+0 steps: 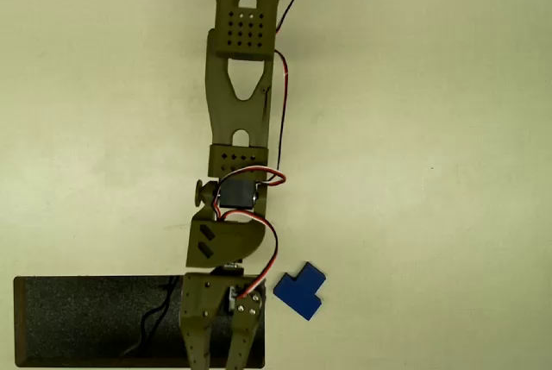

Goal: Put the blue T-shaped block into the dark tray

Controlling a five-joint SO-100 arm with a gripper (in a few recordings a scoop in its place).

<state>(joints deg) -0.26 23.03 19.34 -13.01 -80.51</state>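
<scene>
The blue T-shaped block (300, 291) lies flat on the pale table, just right of the dark tray's right end and apart from it. The dark tray (86, 318) stretches along the bottom left, its speckled floor bare apart from the arm's shadow. My olive arm reaches down from the top of the overhead view. Its gripper (216, 363) hangs over the tray's right end, left of the block. The jaws stand a little apart with tray floor showing between them and nothing held. The fingertips run to the bottom edge of the picture.
A red and a black cable (283, 103) run along the arm's right side. The pale table (431, 172) spreads wide to the right and left of the arm.
</scene>
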